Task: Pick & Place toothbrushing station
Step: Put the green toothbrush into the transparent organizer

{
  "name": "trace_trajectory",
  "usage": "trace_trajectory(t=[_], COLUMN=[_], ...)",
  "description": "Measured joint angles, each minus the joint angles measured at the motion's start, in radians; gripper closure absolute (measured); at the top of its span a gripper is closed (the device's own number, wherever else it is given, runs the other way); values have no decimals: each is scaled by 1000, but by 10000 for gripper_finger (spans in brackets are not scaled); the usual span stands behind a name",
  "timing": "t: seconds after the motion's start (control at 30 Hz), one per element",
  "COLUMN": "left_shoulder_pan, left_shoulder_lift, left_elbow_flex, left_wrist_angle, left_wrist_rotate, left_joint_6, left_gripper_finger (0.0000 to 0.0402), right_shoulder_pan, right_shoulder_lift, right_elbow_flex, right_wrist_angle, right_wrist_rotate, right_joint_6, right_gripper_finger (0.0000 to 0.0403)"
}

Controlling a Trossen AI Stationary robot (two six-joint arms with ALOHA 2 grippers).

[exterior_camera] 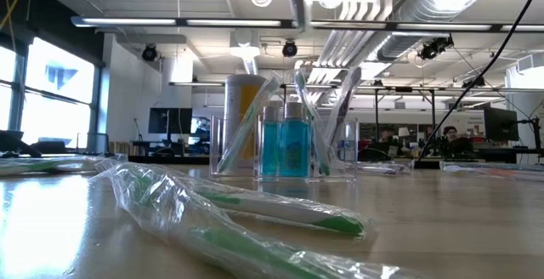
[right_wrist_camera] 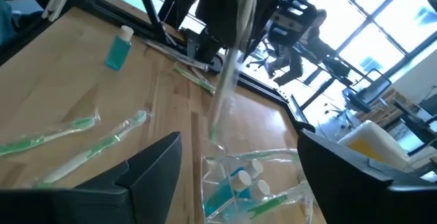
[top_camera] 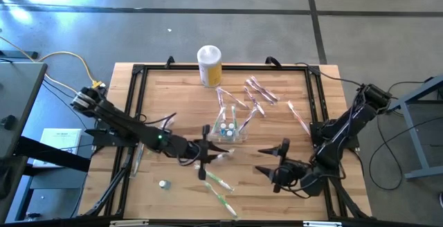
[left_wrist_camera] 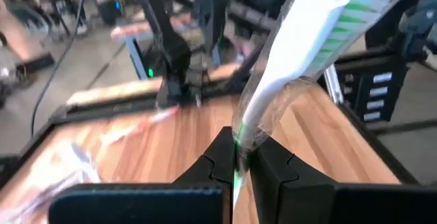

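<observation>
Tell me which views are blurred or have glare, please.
Low view: the wrapped toothbrush close to the lens is out of focus, the station sharper, ceiling lights glare. Left wrist view: background motion-blurred, left gripper pinching a wrapped toothbrush. Right wrist view: bright windows wash out.

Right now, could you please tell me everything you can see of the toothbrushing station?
The toothbrushing station is a small clear plastic holder with low compartments, standing upright near the table's middle. It holds small blue bottles with white caps and wrapped green toothbrushes leaning out. No gripper touches it.
</observation>
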Motion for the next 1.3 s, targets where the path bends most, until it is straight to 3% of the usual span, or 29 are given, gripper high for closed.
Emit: trace_trajectory(t=[0.3,0.5,0.67,0.83,1.3], left_shoulder_pan=[27,121,238,307,352], left_shoulder_lift=[-113,-124,-124,-136,-133], left_elbow_flex=[0,-1,-68,-181,-315], left_wrist_angle=[-354,-453,-438,-242,-133], left_wrist_rotate=[-141,-114,-15,123,176], left_joint_6=[-211,-245,-287,-311,-444], left_gripper_finger=[388,388,388,388,388], right_shoulder_pan=[-17,-41,-58,-58,-71], right_shoulder_lift=[0,0,0,0,0], right_elbow_flex=[0,0,0,0,0], right_wrist_angle=[-18,-49,-72,-115,-118], right_wrist_rotate=[-2,-22,-93,-111,-112], right_joint_6=[20,61,90,129,138], right_gripper_finger=[120,120,120,120,120])
